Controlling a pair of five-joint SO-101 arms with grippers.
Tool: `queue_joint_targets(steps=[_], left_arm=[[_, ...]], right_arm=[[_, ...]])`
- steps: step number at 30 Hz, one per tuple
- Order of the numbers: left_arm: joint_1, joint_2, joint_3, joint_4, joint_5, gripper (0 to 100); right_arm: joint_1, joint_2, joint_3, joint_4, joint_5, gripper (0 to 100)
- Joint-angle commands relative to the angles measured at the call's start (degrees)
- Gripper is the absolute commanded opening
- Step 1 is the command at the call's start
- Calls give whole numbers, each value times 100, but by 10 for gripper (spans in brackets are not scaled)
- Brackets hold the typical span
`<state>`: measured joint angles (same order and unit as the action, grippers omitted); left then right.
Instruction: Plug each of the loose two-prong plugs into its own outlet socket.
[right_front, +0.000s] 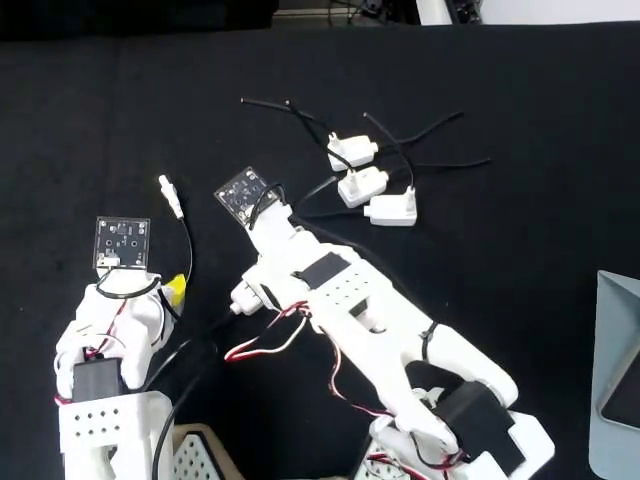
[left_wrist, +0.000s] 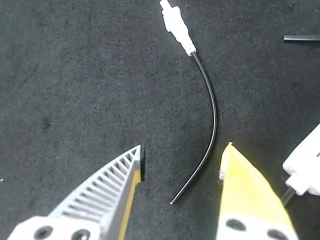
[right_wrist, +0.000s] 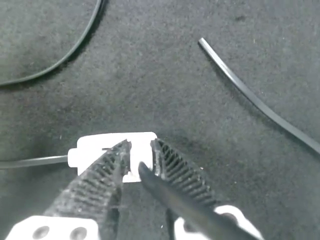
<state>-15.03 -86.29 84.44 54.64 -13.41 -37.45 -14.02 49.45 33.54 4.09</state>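
My left gripper (left_wrist: 184, 146) is open wide just above the black cloth, one finger grey, the other yellow (right_front: 175, 290). The free end of a black cable (left_wrist: 210, 120) lies between its fingers. That cable runs up to a small white connector (left_wrist: 176, 25), which in the high view is (right_front: 170, 195). My right gripper (right_wrist: 140, 145) hovers over a white plug (right_wrist: 95, 150) lying flat with its cable to one side. Its dark fingers are closed and overlap the plug's body. Three more white plugs (right_front: 362, 185) with black cables lie together farther back.
The table is covered in black cloth (right_front: 520, 120). Loose black cables (right_wrist: 260, 105) cross the cloth near the right gripper. A grey tray (right_front: 615, 380) sits at the right edge. Red and white arm wires (right_front: 270, 340) hang between the two arms.
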Motion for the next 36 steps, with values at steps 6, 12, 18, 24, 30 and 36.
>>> queue_joint_targets(steps=[6, 12, 18, 24, 30, 36], left_arm=[[-57, -62, -22, -141, 44, 253], [-66, -62, -22, -141, 44, 253], [-66, -62, -22, -141, 44, 253], [-66, -62, -22, -141, 44, 253], [-66, -62, -22, -141, 44, 253], [-66, -62, -22, -141, 44, 253]], right_arm=[[-105, 505, -163, 193, 9, 11], [-114, 927, -602, 1037, 9, 11], [-123, 1042, -611, 1125, 35, 11], [70, 892, -734, 1125, 35, 11], [897, 312, -980, 1011, -35, 11], [1873, 207, -1024, 70, -545, 11]])
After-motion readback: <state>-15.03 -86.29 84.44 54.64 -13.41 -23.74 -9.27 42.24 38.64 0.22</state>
